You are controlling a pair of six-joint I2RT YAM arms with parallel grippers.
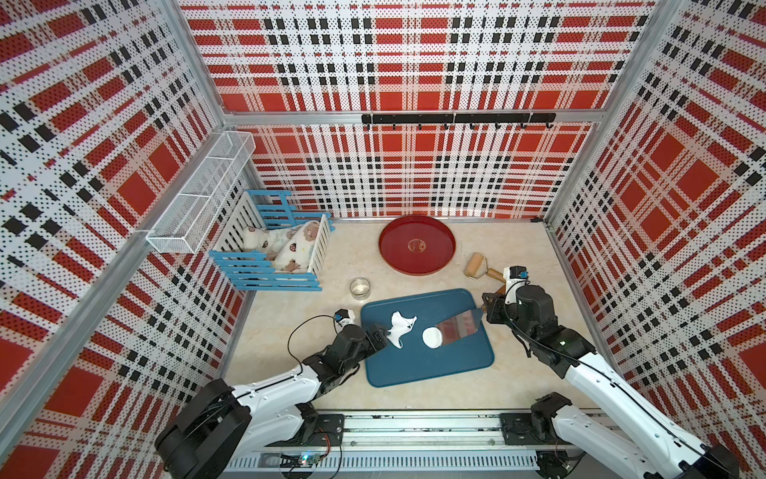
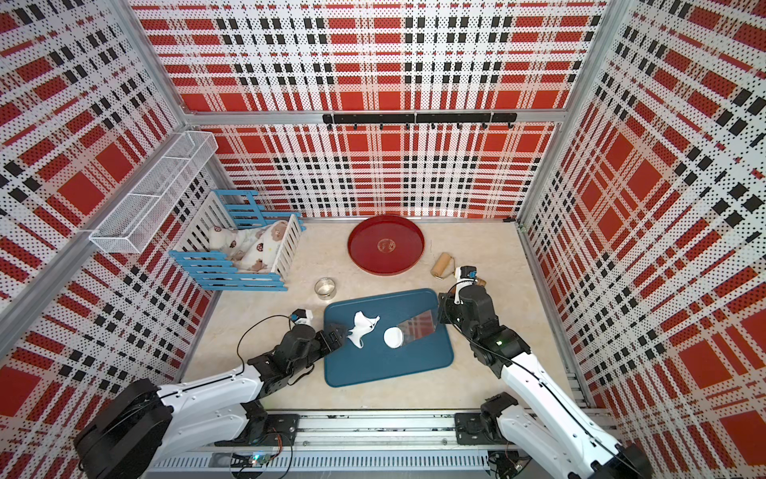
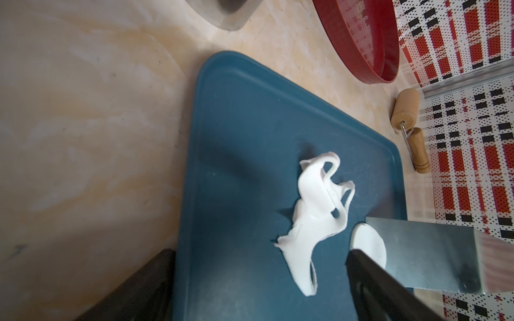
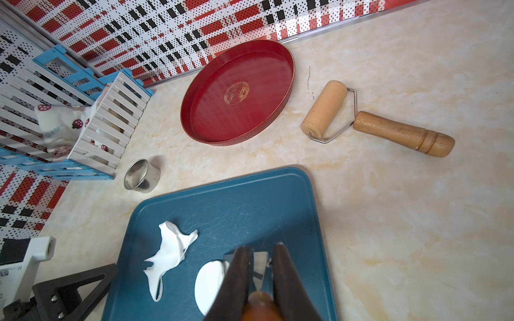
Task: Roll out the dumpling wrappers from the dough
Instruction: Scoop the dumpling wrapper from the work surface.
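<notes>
One wrapper (image 1: 432, 336) lay on the tray (image 1: 435, 369), between the dough (image 1: 400, 327) and the scraper (image 1: 460, 325) touching its edge. The right hand (image 4: 261, 278) clenched the scraper's handle; the left hand (image 1: 383, 336) stood released beside the dough.

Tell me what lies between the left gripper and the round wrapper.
The ragged leftover dough, on the blue tray, lies between the left gripper and the wrapper; both top views show it.

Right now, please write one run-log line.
left gripper: open, near dough | right gripper: shut on scraper | blade at edge of dumpling wrapper | dough, wrapper on blue tray
</notes>
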